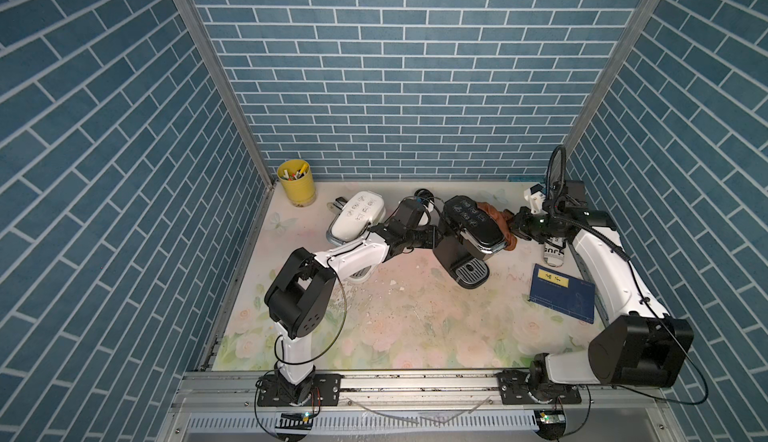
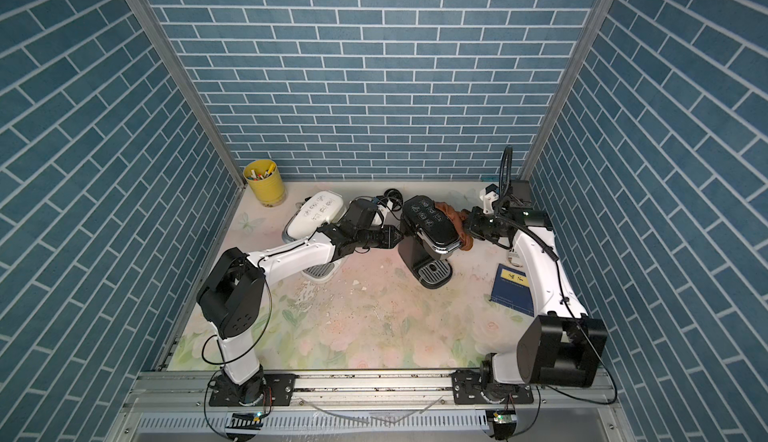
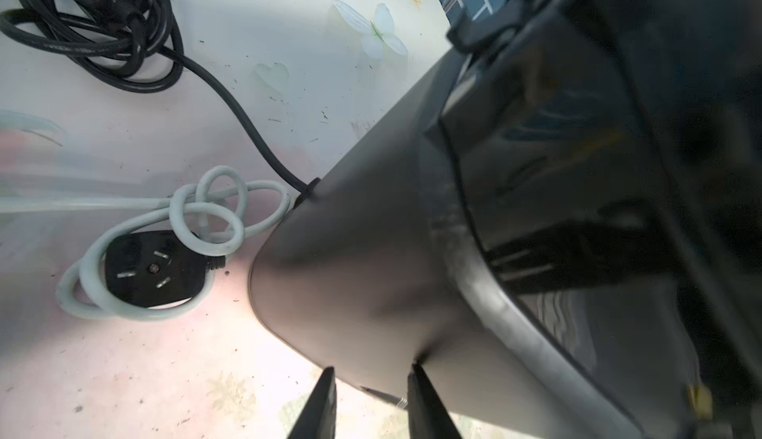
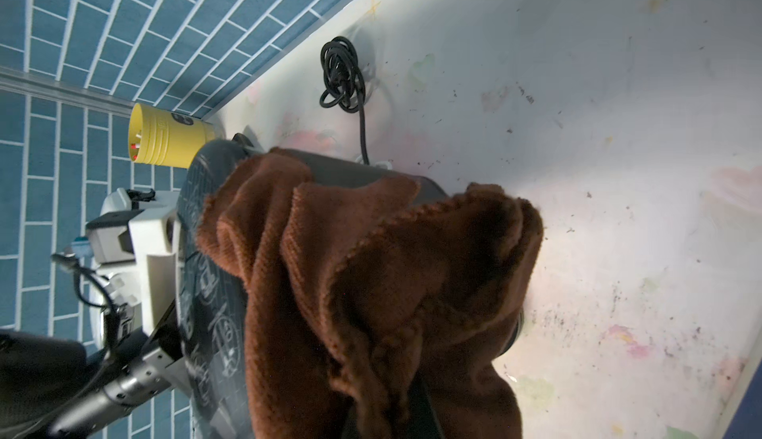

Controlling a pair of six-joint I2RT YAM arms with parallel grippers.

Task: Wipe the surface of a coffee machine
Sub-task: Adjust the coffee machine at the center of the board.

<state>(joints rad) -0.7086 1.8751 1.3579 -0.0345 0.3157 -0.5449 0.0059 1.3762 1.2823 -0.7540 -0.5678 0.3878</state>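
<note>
Floral table (image 1: pixel 415 328) up front, crumb-speckled, filling the lower middle of both top views. Moving up the frame, a blue book (image 1: pixel 563 296) lies flat at right of centre.

Now the action at mid-frame: the black coffee machine (image 1: pixel 471 222) stands upright. Its glossy button top runs long from upper left to lower right, with the drip tray toward the lower edge. From frame left comes the left gripper (image 1: pixel 437 236), jaws a little apart with nothing between them. The left wrist view shows its tips set against the machine's side wall, bracing it, I'd say.

From frame right, the right gripper (image 1: pixel 518 223) is clamped on the brown cloth (image 1: pixel 494 213). That cloth is draped along the top's right-hand long edge and hangs over it. So the bare button panel lies just left of the cloth in frame, away from that gripper. The right arm is the nearer one for the wipe, and a push across toward frame left looks like the call.

Farther back a white machine (image 1: pixel 357 217) sits upper left and a yellow cup (image 1: pixel 297 184) sits in the corner. Behind them all rises the blue brick wall (image 1: pixel 415 87).
</note>
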